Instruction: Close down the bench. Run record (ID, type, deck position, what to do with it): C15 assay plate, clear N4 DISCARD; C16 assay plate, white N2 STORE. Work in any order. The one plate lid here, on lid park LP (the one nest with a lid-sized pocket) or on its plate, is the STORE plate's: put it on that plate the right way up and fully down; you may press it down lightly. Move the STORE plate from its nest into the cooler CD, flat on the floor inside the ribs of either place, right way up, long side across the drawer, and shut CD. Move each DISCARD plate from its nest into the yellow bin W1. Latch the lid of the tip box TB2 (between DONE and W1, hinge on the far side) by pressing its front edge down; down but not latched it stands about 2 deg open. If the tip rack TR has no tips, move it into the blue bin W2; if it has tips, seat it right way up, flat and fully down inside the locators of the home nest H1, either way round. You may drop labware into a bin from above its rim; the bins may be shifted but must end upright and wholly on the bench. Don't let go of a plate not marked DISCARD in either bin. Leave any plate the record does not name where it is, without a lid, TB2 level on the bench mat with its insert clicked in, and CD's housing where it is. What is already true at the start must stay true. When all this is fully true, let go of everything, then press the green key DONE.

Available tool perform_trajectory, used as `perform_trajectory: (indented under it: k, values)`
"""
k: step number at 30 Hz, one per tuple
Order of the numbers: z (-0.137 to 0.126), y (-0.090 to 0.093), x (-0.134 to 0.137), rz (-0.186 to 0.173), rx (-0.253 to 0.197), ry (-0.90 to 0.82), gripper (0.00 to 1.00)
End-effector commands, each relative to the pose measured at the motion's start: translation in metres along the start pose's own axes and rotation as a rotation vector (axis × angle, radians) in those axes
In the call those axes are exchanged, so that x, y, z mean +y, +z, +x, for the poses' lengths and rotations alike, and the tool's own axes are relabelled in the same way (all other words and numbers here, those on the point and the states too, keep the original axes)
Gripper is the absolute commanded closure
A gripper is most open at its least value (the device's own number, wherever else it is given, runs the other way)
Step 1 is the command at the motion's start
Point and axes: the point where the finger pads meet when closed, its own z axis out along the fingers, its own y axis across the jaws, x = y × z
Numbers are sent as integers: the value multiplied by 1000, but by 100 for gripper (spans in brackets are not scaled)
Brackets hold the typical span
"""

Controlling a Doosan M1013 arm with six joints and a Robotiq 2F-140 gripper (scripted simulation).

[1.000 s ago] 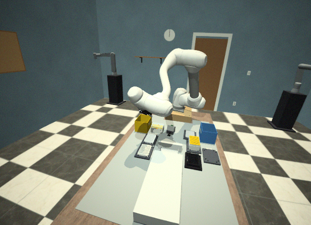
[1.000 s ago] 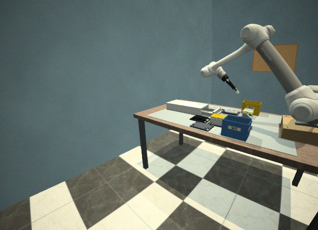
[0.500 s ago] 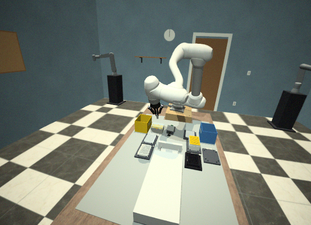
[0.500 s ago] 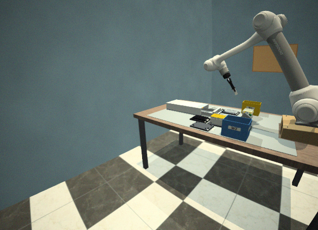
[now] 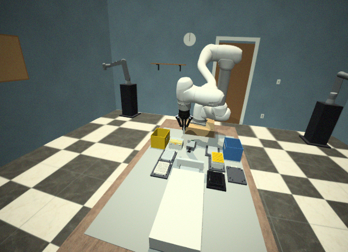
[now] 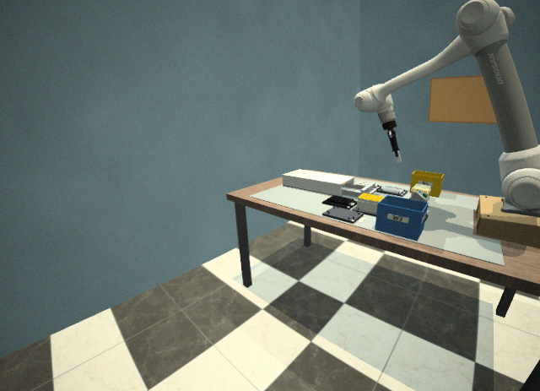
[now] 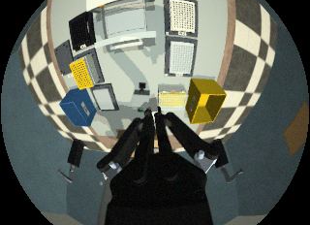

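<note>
Glossy white arm (image 5: 213, 96); wood-edged table (image 6: 278, 205).

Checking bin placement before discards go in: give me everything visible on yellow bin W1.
The yellow bin W1 is an open-topped, box-shaped container with walls that look like plastic, one with a printed label. It stands upright on the grey bench mat, at the left side of the robot end of the bench. The tip box sits right beside it, with two plates in a row in front of that. No contents show inside. The shut gripper hangs above and to its right, not touching it.
</note>
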Motion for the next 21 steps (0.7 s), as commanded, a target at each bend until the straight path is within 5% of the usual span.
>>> perform_trajectory:
  k: [1,5,7,10,13,16,21]
  values:
    - [1,-1,-18,-13,52,22,100]
    - [0,-3,-37,-22,140,60,100]
    - [0,-4,-44,-22,140,60,100]
    - [-1,-6,-59,-24,229,100,100]
    - [-1,-6,-64,-24,229,100,100]
    - [-3,-8,-75,-19,318,140,100]
    - [-4,-10,-85,-19,318,140,100]
